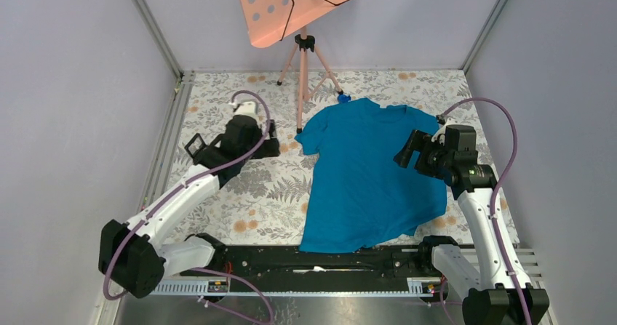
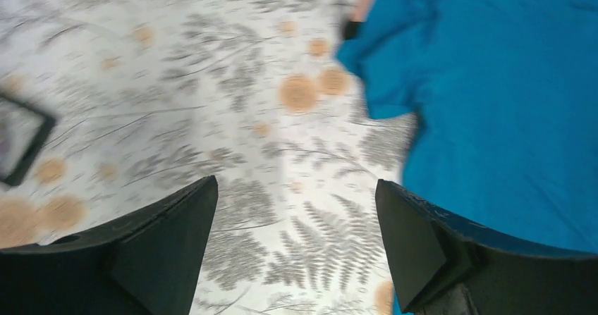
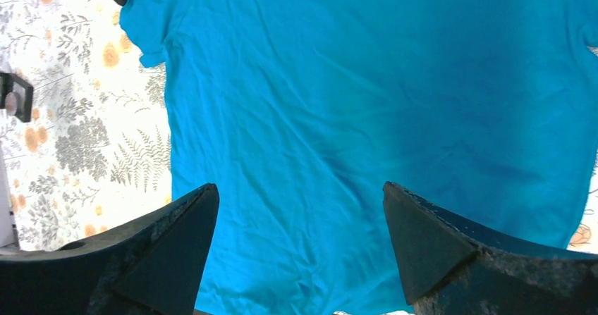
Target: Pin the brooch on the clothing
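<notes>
Table point(image 1: 247, 194) w/ fern-print cover fills mid frame. Clothing point(image 1: 364, 172) lies flat on it, centre-right; one sleeve hidden behind right arm. Pink stand point(image 1: 300, 70) at top centre, board cut off by upper edge. Left tool point(image 2: 296, 188) spread, nothing between, over bare table just left of shirt. Right tool point(image 3: 300, 188) spread wide above shirt. Black frame point(image 1: 190, 140) at left. brooch point(image 3: 10, 103): prob. the pale blob inside the frame, too blurred and cut off to confirm.
</notes>
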